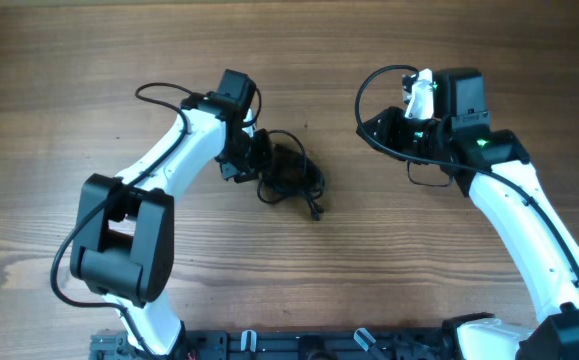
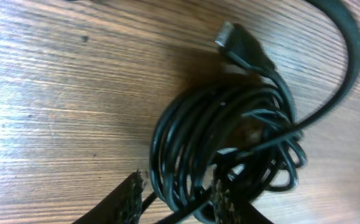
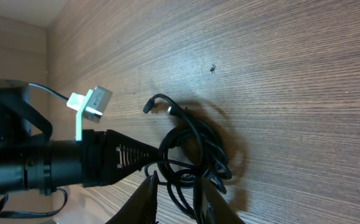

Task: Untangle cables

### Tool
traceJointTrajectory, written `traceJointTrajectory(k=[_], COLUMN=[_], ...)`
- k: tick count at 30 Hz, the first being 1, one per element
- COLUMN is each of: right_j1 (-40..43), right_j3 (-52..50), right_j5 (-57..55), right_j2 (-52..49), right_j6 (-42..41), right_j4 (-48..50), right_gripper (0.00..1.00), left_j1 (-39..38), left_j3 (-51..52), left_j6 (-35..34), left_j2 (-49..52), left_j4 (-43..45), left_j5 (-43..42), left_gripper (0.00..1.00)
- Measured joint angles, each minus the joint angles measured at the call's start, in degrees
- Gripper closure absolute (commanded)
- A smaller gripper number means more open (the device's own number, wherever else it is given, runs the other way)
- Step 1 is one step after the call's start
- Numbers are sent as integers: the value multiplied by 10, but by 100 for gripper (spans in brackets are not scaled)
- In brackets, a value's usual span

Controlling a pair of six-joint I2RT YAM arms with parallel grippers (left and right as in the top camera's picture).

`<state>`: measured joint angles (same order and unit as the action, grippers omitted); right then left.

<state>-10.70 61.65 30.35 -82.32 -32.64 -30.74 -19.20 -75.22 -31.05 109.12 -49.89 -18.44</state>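
- While my left gripper (image 2: 178,188) straddles the edge of the coiled black cables (image 1: 289,175) mid-table, jaws parted with strands between them, closing could pinch several loops and tighten the knot.
- My left wrist bends low over the coil.
- My right gripper (image 3: 178,200), slightly parted and empty, hangs well apart.

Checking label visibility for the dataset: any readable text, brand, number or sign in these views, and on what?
None: no legible text in any view.
cables: plain black, no print visible.
plug: no marking visible; the picture is soft there.
white clip: its face looks blank.
Arm housings: no lettering can be made out.
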Motion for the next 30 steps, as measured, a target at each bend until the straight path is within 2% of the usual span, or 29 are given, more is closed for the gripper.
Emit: traceJointTrajectory(k=[2,10,16,18,27,30], right_j1=[0,0,0,0,0,0], right_j3=[0,0,0,0,0,0], right_j5=[0,0,0,0,0,0], right_j2=[0,0,0,0,0,0], right_j6=[0,1,7,7,9,9], right_j4=[-2,-9,-10,-10,-10,-10], right_gripper=[78,77,77,77,76,76], left_j1=[-16,-38,-44,-48,-52,-52], left_j3=[0,7,41,56,66,65], left_j6=[-25,-81,-106,-117,-125,-103], left_j2=[1,30,27,18,13,10], left_j4=[-4,0,32,49,73,77], left_j5=[27,73,78,84,86,65], left_gripper=[57,78,80,96,96,96])
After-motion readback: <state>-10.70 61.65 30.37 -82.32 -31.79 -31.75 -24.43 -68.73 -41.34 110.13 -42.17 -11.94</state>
